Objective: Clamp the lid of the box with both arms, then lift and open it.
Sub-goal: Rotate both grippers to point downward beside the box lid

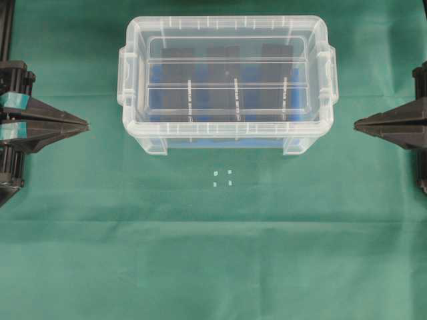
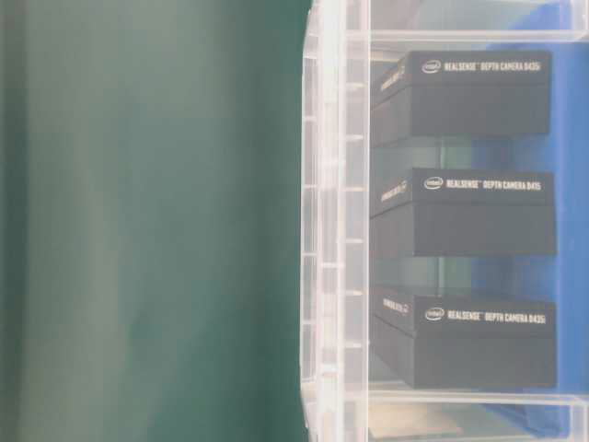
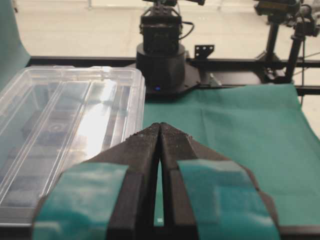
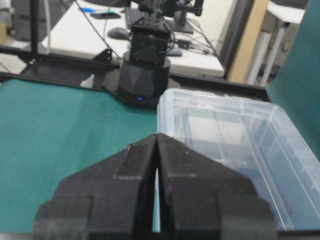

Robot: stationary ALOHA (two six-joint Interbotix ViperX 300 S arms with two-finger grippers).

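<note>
In the overhead view, the box sat on the green cloth-covered desk at the far middle, with the lid seated flat on top of it. Through the clear plastic, three black blocks and a blue insert showed inside. The left end effector, banded with teal tape, pointed at the box from the left edge, well apart from it, its tips together. The right end effector pointed in from the right edge, also well apart and with tips together. Four small pale marks lay on the cloth just near of the box.

The table-level view appeared turned sideways and showed the box wall close up, with three black cartons printed "RealSense Depth Camera D435i" or "D415" behind it.

From the left wrist, the left end effector was pressed together, with the lid to its left.

From the right wrist, the right end effector was likewise pressed together, with the lid to its right and the opposite arm's base beyond.
</note>
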